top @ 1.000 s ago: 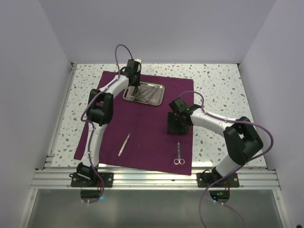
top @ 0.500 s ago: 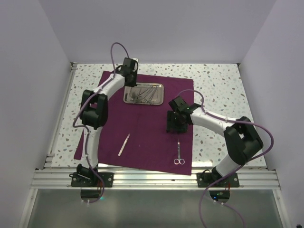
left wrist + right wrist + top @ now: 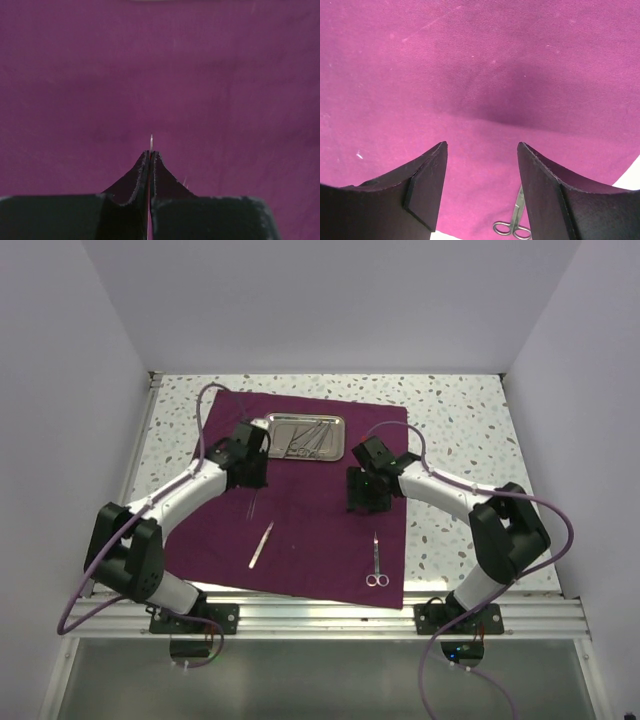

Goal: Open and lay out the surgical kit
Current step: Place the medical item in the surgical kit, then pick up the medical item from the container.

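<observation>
The dark purple cloth wrap (image 3: 310,520) lies spread flat on the table. The steel tray (image 3: 305,436) sits at its far edge with several silver instruments in it. My left gripper (image 3: 250,485) hovers over the cloth near the tray's front left corner. In the left wrist view it (image 3: 150,152) is shut on a slim silver instrument whose tip (image 3: 151,141) pokes out between the fingers. Tweezers (image 3: 261,544) and ring-handled scissors (image 3: 376,562) lie on the near part of the cloth. My right gripper (image 3: 362,502) is open and empty above the cloth; the scissors (image 3: 515,222) show below it.
The speckled tabletop (image 3: 460,430) borders the cloth on both sides. White walls enclose the table at left, back and right. A metal rail (image 3: 320,615) runs along the near edge by the arm bases.
My left arm has drawn back from the tray toward the near left and risen over the cloth, still shut on the slim instrument. The right arm has barely moved.
</observation>
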